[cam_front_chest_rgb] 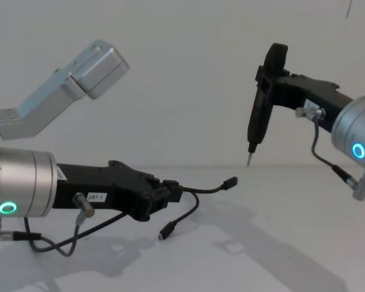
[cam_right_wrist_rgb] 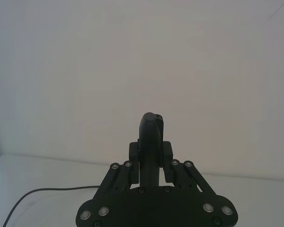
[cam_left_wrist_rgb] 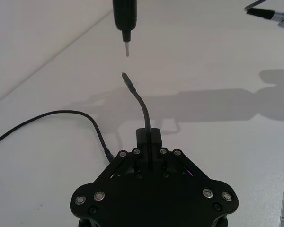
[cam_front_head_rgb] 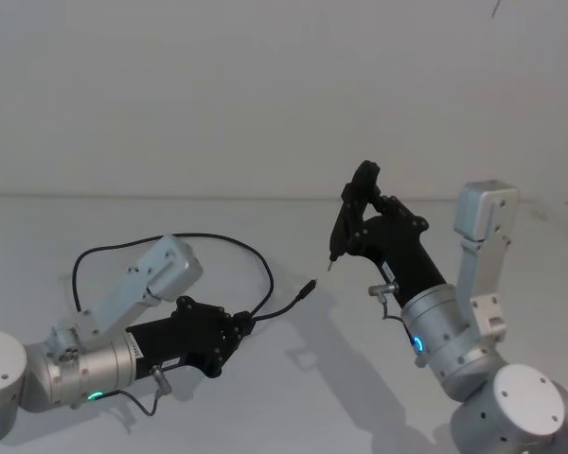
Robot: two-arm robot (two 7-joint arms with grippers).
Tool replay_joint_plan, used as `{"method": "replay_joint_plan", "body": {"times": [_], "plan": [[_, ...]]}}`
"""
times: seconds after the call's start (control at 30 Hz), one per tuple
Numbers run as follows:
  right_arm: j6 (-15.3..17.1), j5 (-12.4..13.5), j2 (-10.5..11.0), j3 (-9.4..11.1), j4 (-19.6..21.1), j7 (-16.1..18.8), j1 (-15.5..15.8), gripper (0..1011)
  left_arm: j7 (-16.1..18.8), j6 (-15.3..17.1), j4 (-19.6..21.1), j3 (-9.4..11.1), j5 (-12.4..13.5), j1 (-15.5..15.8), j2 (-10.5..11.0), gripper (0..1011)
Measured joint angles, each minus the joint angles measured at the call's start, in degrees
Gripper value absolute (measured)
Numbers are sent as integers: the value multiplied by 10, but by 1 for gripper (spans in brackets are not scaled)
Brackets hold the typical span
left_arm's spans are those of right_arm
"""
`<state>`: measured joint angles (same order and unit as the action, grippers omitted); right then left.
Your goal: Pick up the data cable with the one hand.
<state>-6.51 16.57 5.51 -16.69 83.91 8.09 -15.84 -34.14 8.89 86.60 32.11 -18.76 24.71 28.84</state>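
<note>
With left gripper (cam_front_chest_rgb: 170, 196) fingers (cam_left_wrist_rgb: 154, 137) clamped on the data cable (cam_front_head_rgb: 218, 246) just behind its forward plug, hold still above the bench (cam_front_head_rgb: 360, 397), leaving the trailing loop behind free, clear of the raised right gripper (cam_front_chest_rgb: 263, 79).

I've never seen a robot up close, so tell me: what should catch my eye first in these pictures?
Probably the left gripper, low over the white table, pinching a thin black cable near one end so its plug sticks out in the air. Opposite it, the right gripper holds a slim black tool upright, its metal tip pointing down near that plug.
</note>
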Motion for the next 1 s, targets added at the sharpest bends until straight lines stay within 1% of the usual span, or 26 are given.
{"method": "replay_joint_plan", "body": {"times": [0.13,0.33,0.63,1.0], "plan": [[-1,0,-8,0,-17,2,-8,279,0,0,0,0,0,0,0,40],[1,0,-15,-1,-30,7,-12,279,0,0,0,0,0,0,0,40],[4,0,-19,0,-40,13,-12,279,0,0,0,0,0,0,0,40],[4,-5,-23,6,-53,17,-12,279,0,0,0,0,0,0,0,40]]}}
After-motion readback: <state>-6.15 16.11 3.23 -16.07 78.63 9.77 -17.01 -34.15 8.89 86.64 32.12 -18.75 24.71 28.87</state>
